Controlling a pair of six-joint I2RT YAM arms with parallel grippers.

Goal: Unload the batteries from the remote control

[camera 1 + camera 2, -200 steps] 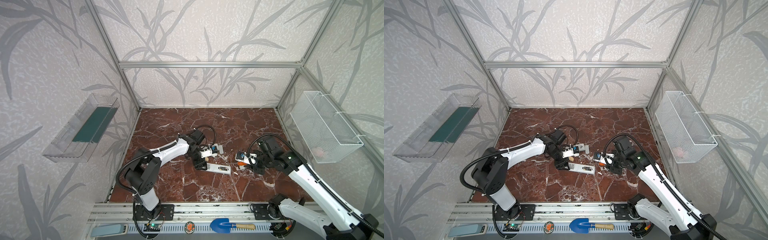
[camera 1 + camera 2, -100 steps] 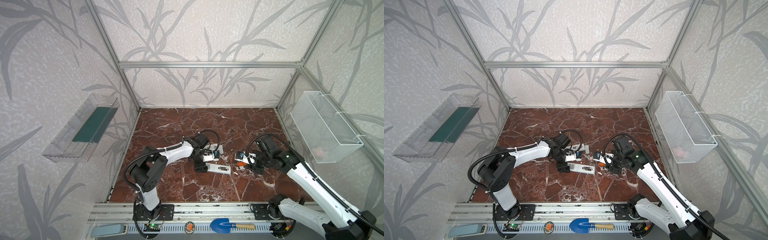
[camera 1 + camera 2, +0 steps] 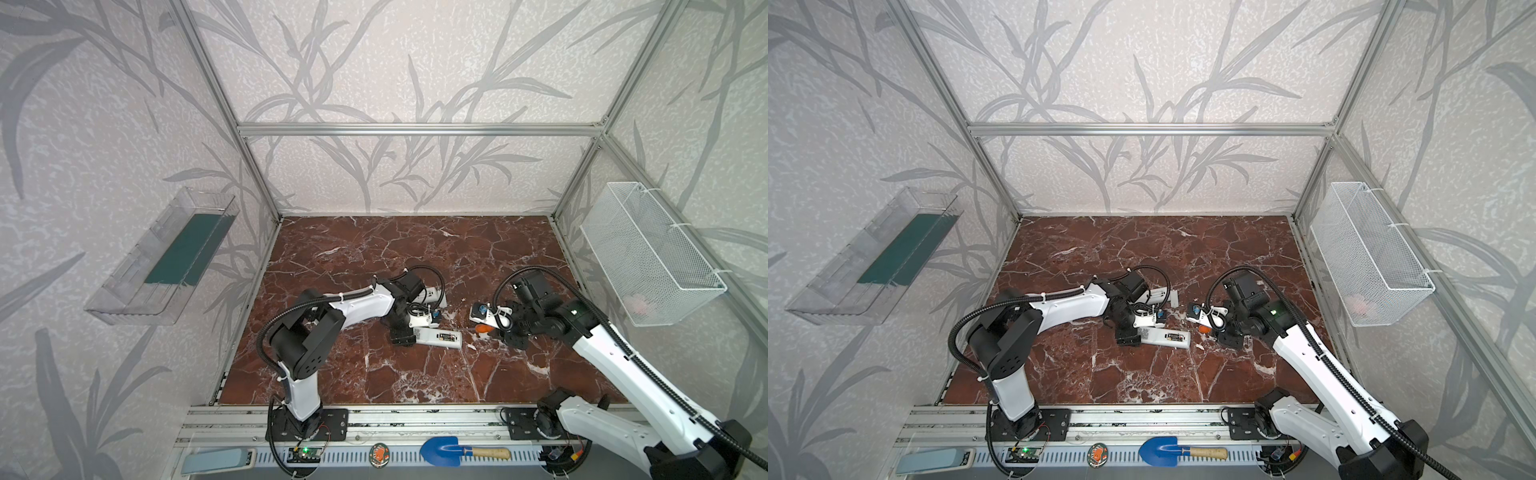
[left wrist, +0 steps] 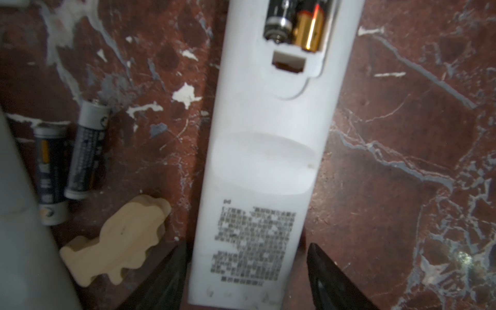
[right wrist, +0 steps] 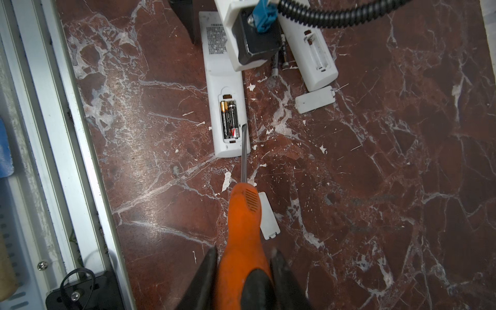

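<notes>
A white remote control (image 5: 228, 80) lies back up on the marble, its compartment open. Two batteries (image 5: 229, 120) sit inside it, one gold-ended; they also show in the left wrist view (image 4: 295, 24). My left gripper (image 4: 247, 245) is open, one jaw on either side of the remote's printed end with a small gap on each side. In both top views it sits at the remote's (image 3: 438, 337) left end. Two loose batteries (image 4: 80, 150) lie beside it. My right gripper (image 5: 244, 251) is shut on an orange screwdriver (image 5: 244, 214). The screwdriver's blade tip is over the remote's edge beside the compartment.
A second white remote (image 5: 314, 56) with an empty compartment lies nearby. Two white covers (image 5: 315, 99) (image 5: 268, 214) and a pale wooden piece (image 4: 118, 241) lie on the marble. A wire basket (image 3: 648, 257) hangs on the right wall, a clear tray (image 3: 166, 257) on the left. An aluminium rail (image 5: 67, 134) runs beside the remote.
My left arm's elbow has swung right and its wrist has turned at the remote's end. The right arm and screwdriver have hardly moved.
</notes>
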